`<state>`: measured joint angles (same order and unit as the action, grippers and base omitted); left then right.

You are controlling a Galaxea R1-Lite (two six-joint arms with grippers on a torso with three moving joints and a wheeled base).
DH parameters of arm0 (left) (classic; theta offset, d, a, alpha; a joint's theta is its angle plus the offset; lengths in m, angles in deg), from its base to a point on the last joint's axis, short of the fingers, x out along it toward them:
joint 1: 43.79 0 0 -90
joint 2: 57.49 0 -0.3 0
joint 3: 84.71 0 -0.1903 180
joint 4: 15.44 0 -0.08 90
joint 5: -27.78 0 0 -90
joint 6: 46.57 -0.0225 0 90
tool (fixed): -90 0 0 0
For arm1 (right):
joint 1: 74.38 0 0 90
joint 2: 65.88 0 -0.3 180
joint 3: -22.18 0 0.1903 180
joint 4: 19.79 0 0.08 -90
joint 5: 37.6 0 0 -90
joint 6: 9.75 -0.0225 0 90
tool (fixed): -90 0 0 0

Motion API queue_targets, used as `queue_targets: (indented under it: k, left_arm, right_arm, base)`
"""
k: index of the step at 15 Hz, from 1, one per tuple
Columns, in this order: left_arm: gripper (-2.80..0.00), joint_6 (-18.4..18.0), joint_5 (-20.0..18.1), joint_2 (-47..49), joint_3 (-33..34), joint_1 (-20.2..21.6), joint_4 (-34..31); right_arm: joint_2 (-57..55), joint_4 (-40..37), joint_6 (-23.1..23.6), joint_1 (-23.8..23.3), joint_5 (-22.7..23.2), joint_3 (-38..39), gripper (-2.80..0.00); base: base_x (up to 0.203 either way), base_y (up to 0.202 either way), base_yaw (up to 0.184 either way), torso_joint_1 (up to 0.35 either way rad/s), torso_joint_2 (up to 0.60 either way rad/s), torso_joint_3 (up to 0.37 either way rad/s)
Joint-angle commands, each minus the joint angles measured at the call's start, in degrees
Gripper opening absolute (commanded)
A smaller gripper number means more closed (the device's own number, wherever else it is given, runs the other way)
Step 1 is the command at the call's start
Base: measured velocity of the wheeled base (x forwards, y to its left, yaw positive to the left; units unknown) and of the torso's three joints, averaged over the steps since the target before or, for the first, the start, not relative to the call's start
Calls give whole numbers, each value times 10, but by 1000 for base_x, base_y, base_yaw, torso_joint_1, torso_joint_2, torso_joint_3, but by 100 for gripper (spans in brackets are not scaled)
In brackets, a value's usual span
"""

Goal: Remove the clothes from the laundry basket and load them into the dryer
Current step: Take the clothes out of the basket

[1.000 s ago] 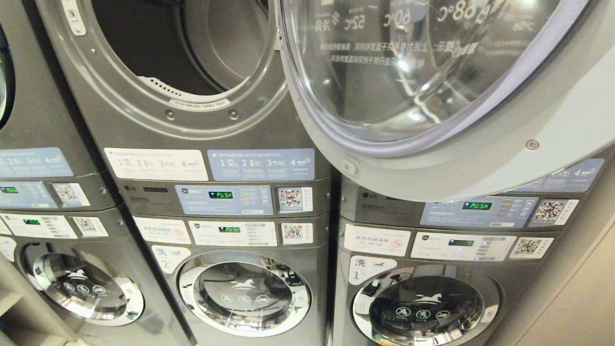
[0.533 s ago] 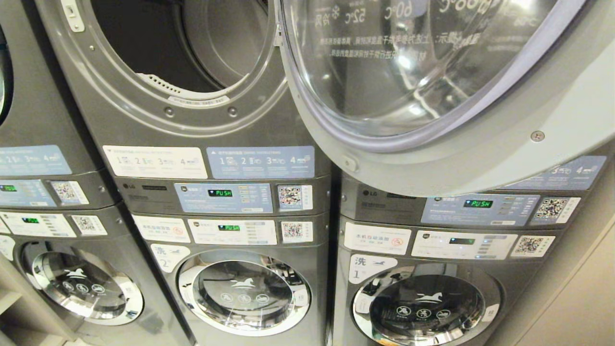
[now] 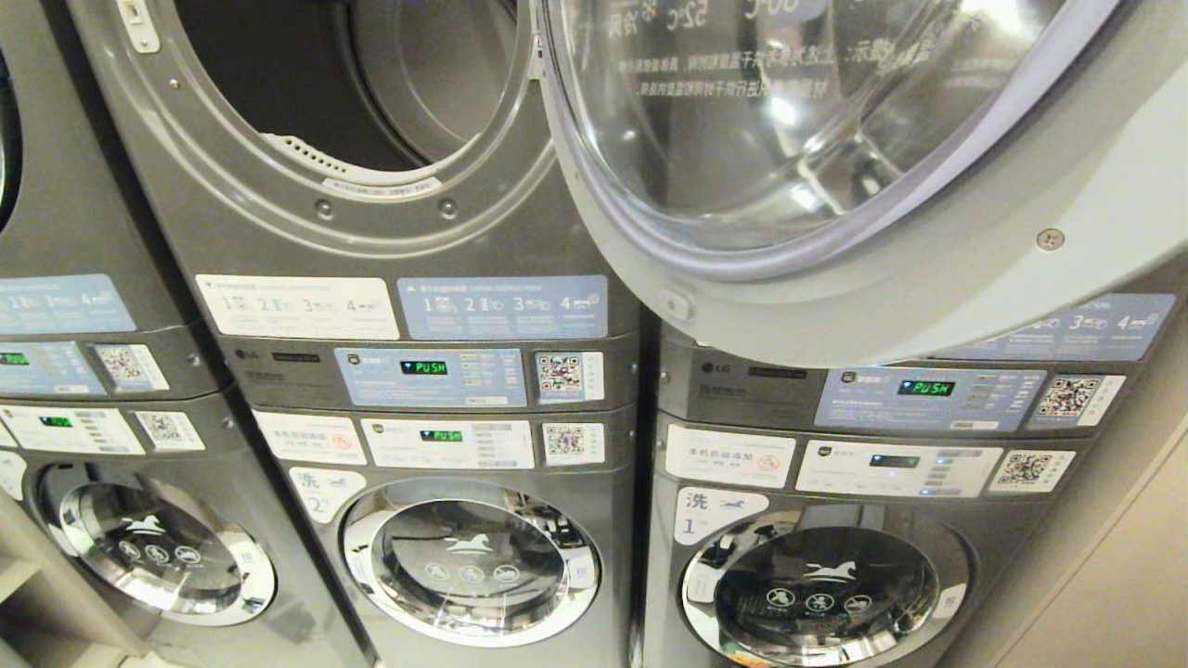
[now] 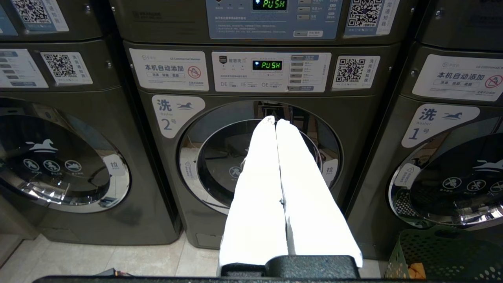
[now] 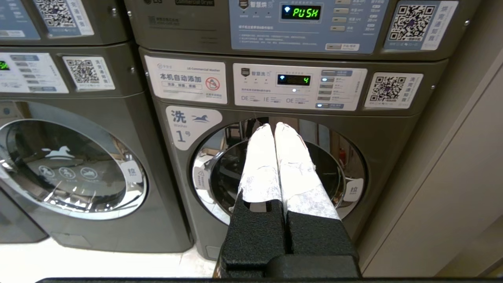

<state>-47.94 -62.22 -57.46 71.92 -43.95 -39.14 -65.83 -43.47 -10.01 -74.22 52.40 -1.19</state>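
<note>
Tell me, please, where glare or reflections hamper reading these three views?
Head view: highlights streak the open dryer door. Left wrist view: washer 2 door mirrors the room. Right wrist view: washer 1 door does too; floor washes out.

Grey stacked dryer (image 3: 371, 232), upper unit, round opening with dark drum showing no clothes. Its door (image 3: 835, 186) swung wide open to the right, clear glass, pale rim. Green perforated laundry basket (image 4: 440, 251) on floor before washer 1, orange item inside.
</note>
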Motion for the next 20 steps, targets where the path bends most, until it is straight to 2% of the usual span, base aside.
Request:
queue_targets:
  k: [1, 20]
  left_arm:
    - [-280, 0, 0, -1, 1, 0, 0]
    - [-280, -3, 0, -1, 1, 0, 1]
  right_arm:
    - [0, 0, 0, 0, 0, 0, -280]
    - [0, 0, -2, 0, 0, 0, -280]
  base:
    - [0, 0, 0, -66, 154, 70]
    - [0, 0, 0, -75, 163, 86]
